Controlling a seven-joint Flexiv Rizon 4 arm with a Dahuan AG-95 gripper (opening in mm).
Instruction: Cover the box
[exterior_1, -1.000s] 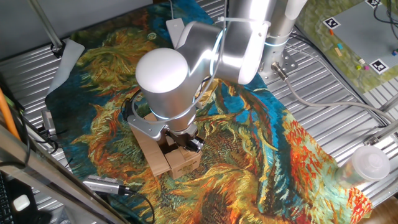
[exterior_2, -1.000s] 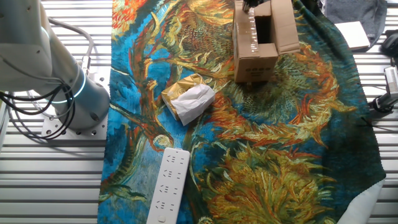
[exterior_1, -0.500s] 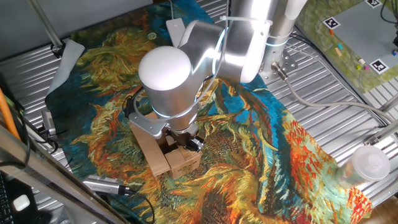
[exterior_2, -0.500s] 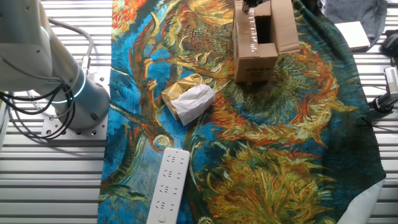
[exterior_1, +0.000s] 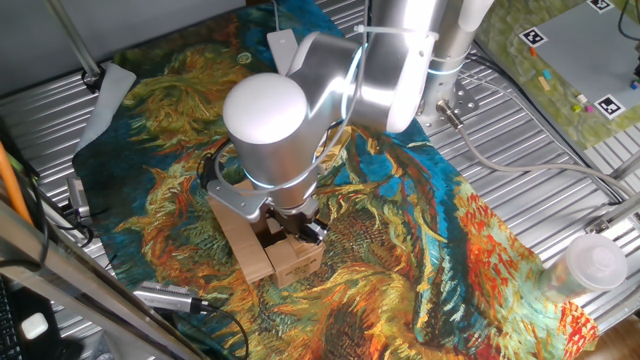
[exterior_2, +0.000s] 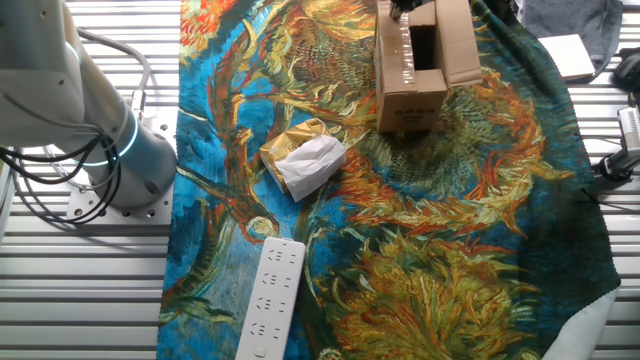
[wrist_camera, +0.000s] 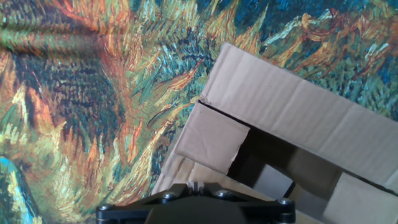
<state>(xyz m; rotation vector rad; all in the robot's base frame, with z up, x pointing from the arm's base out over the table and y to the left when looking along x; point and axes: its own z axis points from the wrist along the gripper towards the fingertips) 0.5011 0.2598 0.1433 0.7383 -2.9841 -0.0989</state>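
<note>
Hand view, claw state unclear above the box, flaps open, patterned cloth beside.

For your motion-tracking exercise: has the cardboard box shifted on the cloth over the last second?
No. In the other fixed view the box keeps the same spot relative to the crumpled wrapper and the cloth pattern.
</note>
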